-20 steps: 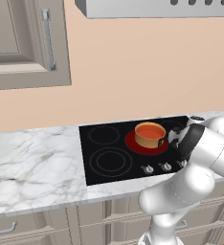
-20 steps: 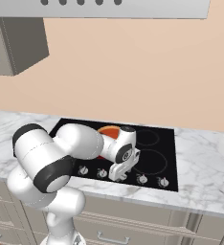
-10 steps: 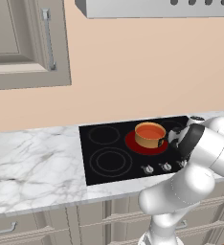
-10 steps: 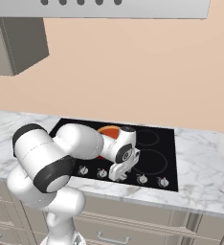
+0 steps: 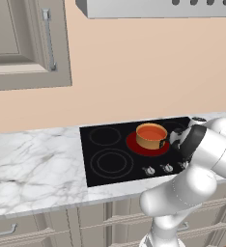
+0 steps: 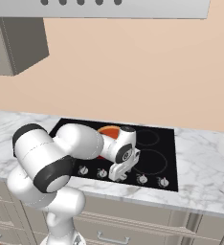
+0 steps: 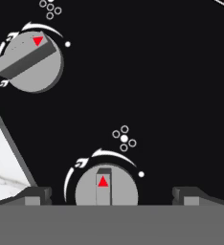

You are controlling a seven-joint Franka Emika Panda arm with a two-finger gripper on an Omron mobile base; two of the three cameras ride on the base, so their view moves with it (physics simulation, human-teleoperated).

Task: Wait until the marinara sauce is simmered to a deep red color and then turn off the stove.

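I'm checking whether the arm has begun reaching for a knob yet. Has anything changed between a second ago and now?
Nothing visibly changed. The arm holds the same pose over the stove, the open tool poised at a knob, and the marinara sauce sits in its pot on the glowing burner.

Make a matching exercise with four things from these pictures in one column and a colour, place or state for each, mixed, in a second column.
Things:
1. sauce
2. burner under the pot
3. gripper
4. counter

Descriptions:
a. open, a knob between its fingertips
b. white marble with grey veins
c. orange, filling the pot
d. glowing red

Pairs: 1-c, 2-d, 3-a, 4-b
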